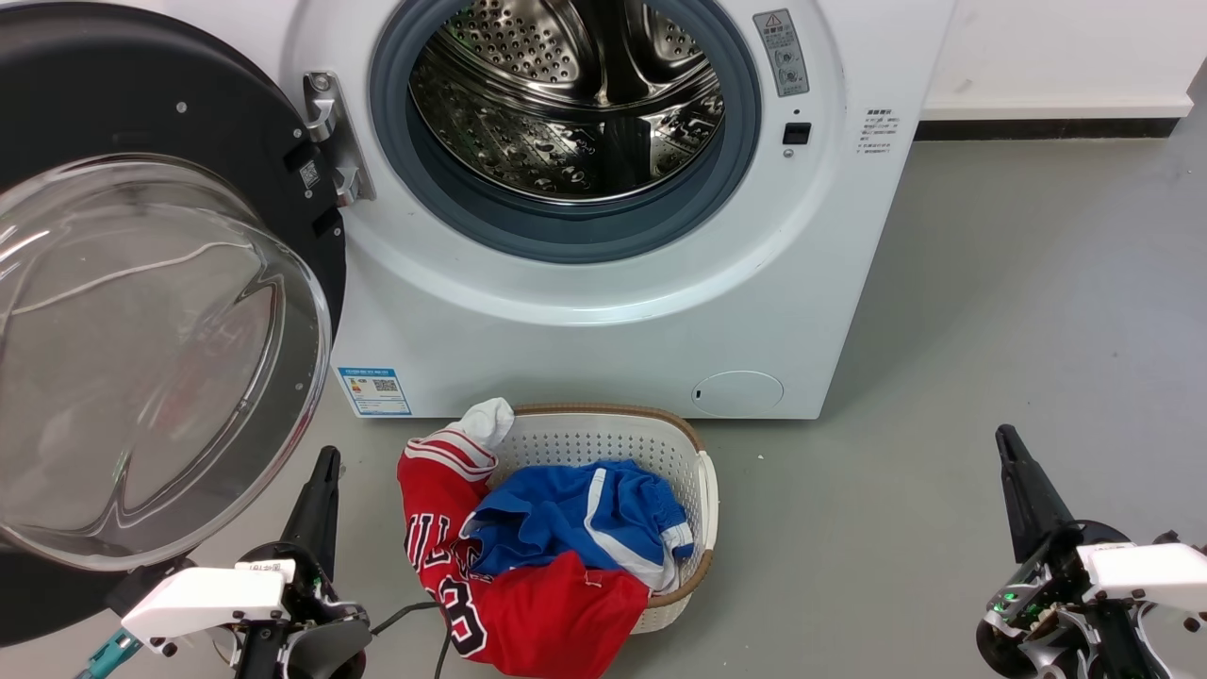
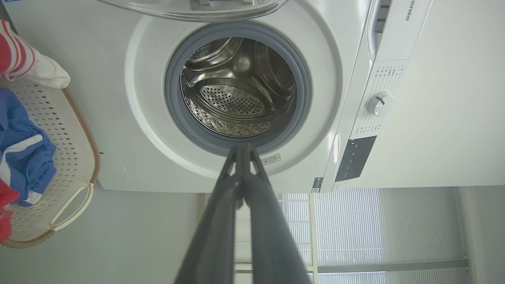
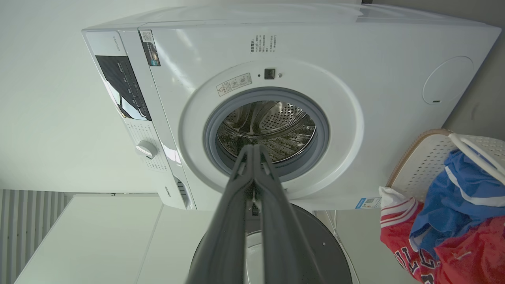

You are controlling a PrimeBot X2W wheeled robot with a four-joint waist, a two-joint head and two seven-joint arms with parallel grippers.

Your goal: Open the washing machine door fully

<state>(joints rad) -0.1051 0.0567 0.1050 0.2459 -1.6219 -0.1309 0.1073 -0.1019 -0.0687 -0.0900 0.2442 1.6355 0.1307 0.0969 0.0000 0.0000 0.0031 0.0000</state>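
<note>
One boxy white washing machine (image 1: 566,349) stands at the far side on the smooth grey floor (image 1: 990,330). Its one round door (image 1: 141,104), a glossy black ring around a clear bulging glass bowl (image 1: 141,358), hangs swung out wide at the left on a metal hinge (image 1: 332,137), its inner side turned toward us. The opening stands uncovered: a grey rubber ring (image 1: 415,189) frames one shiny steel drum (image 1: 566,104) dotted with small holes. Low on the white front we see one blue label sticker (image 1: 374,390) and one round flap (image 1: 737,392).

Just near the machine's front sits one white perforated plastic basket (image 1: 603,438) with a brown woven rim. Soft cloth is heaped in it: a red jersey (image 1: 547,613) spilling over its near left edge, a blue garment with white stripes (image 1: 566,514), and a white piece (image 1: 486,420) at the far left rim.

We have two grippers, both low and near. Our left gripper (image 1: 326,462) sits just beside the door's near edge, and our right gripper (image 1: 1005,438) is well apart at the right. Each has its two long dark fingers pressed together on nothing.
</note>
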